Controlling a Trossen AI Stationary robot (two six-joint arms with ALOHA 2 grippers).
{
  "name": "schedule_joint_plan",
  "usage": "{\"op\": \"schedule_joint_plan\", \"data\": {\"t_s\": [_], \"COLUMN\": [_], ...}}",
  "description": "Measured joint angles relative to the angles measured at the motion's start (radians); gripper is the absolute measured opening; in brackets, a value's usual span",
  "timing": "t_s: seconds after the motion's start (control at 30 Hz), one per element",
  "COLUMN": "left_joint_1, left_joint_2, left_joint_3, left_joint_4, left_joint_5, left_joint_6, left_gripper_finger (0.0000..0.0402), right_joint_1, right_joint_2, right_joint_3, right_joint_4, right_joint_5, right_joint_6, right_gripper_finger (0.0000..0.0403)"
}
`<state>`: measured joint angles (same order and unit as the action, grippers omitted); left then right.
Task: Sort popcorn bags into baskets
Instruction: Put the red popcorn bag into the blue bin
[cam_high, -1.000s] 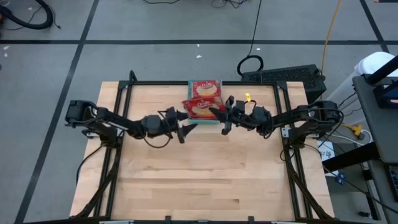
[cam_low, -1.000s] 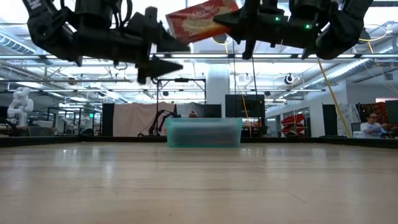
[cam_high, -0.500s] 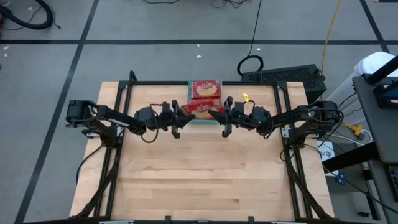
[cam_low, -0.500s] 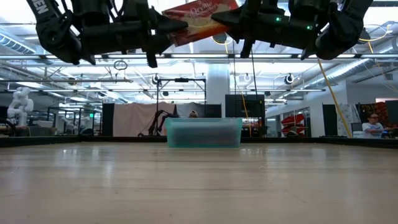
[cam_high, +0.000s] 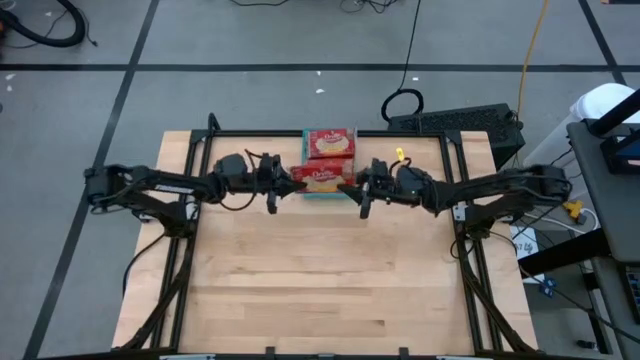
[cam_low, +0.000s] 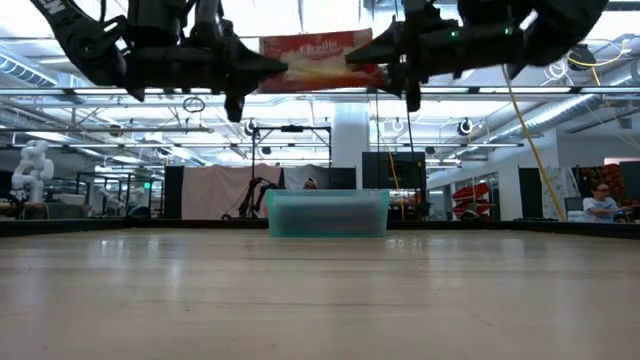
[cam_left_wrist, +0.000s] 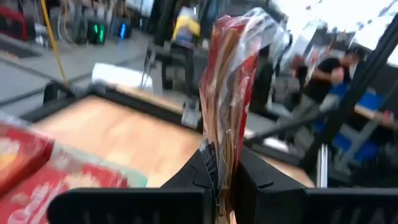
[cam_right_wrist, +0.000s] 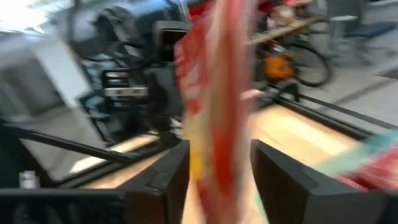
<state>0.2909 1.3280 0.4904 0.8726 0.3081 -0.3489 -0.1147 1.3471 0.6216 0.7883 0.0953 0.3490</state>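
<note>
Above the teal basket (cam_low: 327, 213), the left gripper (cam_left_wrist: 219, 177) is clamped on one popcorn bag (cam_low: 317, 58). The right gripper (cam_right_wrist: 214, 163) fingers stand apart around its blurred opposite edge. Bags inside the basket (cam_high: 329, 143) are partly hidden.

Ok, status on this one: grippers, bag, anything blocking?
Left gripper shut on popcorn bag. Right gripper open around it. Bag above tray. Nothing blocking.

The popcorn bag (cam_right_wrist: 214, 93) is just a red smear in the right wrist view, print unreadable. In the low view, the basket (cam_low: 327, 213) wall hides whatever's inside.
</note>
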Motion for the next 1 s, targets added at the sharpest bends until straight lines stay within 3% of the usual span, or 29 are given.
{"op": "schedule_joint_plan", "data": {"t_s": [0.13,0.3,0.47,0.6,0.7,0.8,1.0], "left_joint_1": [0.015,0.002,-0.016,-0.03,-0.045,-0.077,-0.097], "left_joint_2": [-0.055,-0.059,-0.058,-0.059,-0.059,-0.059,-0.093], "left_joint_3": [0.001,0.001,0.0,0.0,0.001,0.001,0.001], "left_joint_4": [-0.134,-0.146,-0.154,-0.159,-0.189,-0.2,-0.341], "left_joint_5": [0.017,0.016,-0.007,-0.091,-0.141,-0.169,-0.418], "left_joint_6": [0.035,0.054,0.091,0.141,0.177,0.221,0.171], "left_gripper_finger": [0.0022,0.0032,0.0026,0.004,0.0071,0.0127,0.0255], "right_joint_1": [-0.016,-0.044,-0.05,-0.05,-0.076,-0.123,-0.205], "right_joint_2": [-0.083,-0.086,-0.034,0.002,0.005,-0.016,-0.041], "right_joint_3": [0.042,0.055,0.056,0.056,0.056,0.055,0.055], "right_joint_4": [-0.194,-0.2,-0.183,-0.117,-0.113,-0.151,-0.18], "right_joint_5": [0.032,-0.06,-0.076,-0.077,-0.075,-0.111,-0.125], "right_joint_6": [-0.045,-0.061,-0.057,-0.106,-0.12,-0.106,-0.106], "right_gripper_finger": [0.0191,0.0187,0.0104,0.0018,0.0013,0.0011,0.0005]}}
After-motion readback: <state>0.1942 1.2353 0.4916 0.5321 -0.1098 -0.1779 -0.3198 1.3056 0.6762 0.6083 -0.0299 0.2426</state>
